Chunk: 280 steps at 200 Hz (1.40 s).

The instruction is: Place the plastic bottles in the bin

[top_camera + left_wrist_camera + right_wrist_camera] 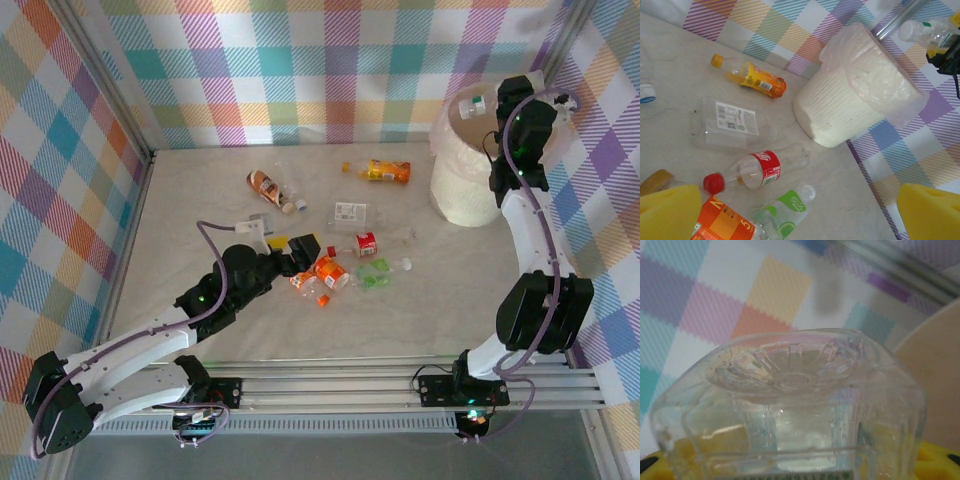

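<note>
Here we look down on the pale table (pixel 200 330), enclosed by checked walls (pixel 300 70). The bin (pixel 462 190), a ribbed cream bucket lined with a translucent bag, stands at the upper right of the overhead frame, close to the right wall.

Over the bin's mouth the right gripper (pixel 492 105) is clenched on a clear bottle (pixel 477 103) with a white-and-green cap. In the right wrist view we face that bottle's moulded base (pixel 790 375), seated between yellow pads (pixel 935 462).

The left gripper (pixel 292 247) hovers well above the table near the centre of the frame. Its yellow fingers (pixel 670 212) are spread wide and grasp nothing.

Around it we find eight bottles on the table, among them:
- an orange-labelled bottle (pixel 328 272), nearest the fingers;
- a green-labelled bottle (pixel 378 272), beside it to the right;
- a red-labelled bottle (pixel 362 243) with a red cap, just above these;
- a flattened bottle (pixel 350 211), clear with a white label, higher still;
- an orange-and-yellow bottle (pixel 385 171), near the bin's left side;
- a brown-labelled bottle (pixel 268 187), lying apart at upper centre-left.
</note>
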Tool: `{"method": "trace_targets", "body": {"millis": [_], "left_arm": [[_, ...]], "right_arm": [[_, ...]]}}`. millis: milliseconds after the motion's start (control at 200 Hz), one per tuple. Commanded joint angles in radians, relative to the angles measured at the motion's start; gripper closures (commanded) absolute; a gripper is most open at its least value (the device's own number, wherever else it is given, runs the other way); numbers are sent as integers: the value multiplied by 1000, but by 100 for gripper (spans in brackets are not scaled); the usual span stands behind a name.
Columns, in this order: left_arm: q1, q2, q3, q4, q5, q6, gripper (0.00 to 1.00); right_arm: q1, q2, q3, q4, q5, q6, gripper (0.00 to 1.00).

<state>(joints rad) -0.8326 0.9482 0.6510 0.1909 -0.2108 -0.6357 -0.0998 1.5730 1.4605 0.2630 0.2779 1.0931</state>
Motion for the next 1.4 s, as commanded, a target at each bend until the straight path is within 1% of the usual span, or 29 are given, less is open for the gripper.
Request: {"method": "trace_targets", "body": {"millis": [0, 80, 175, 310, 395, 500, 655, 895, 1105, 1285, 1375, 1395], "left_arm": [[12, -14, -14, -5, -31, -13, 0], [12, -8, -13, -5, -27, -15, 0], [12, 1, -10, -4, -23, -16, 0], [11, 5, -11, -5, -25, -20, 0], [11, 5, -13, -7, -26, -22, 0], [12, 3, -13, -13, -30, -20, 0], [11, 5, -17, -8, -38, -19, 0], [12, 9, -15, -15, -38, -16, 0], [12, 16, -10, -18, -43, -16, 0], [12, 13, -16, -28, -46, -29, 0], [12, 6, -15, -47, -60, -33, 0], [11, 7, -14, -56, -66, -35, 0]], "right_arm": [[-4, 18, 12, 1, 139, 171, 54], [-14, 52, 24, -5, 169, 238, 54], [-21, 97, 68, -42, 173, 297, 51], [-21, 142, 102, -134, 210, 430, 49], [-21, 169, 132, -205, 243, 481, 48], [-21, 187, 157, -282, 278, 546, 44], [-21, 202, 175, -369, 278, 634, 39], [-21, 195, 184, -448, 261, 666, 25], [-21, 171, 207, -576, 209, 721, 15], [-21, 142, 173, -558, 160, 719, 8], [-21, 115, 148, -545, 149, 689, 1], [-21, 107, 143, -543, 148, 681, 0]]}}
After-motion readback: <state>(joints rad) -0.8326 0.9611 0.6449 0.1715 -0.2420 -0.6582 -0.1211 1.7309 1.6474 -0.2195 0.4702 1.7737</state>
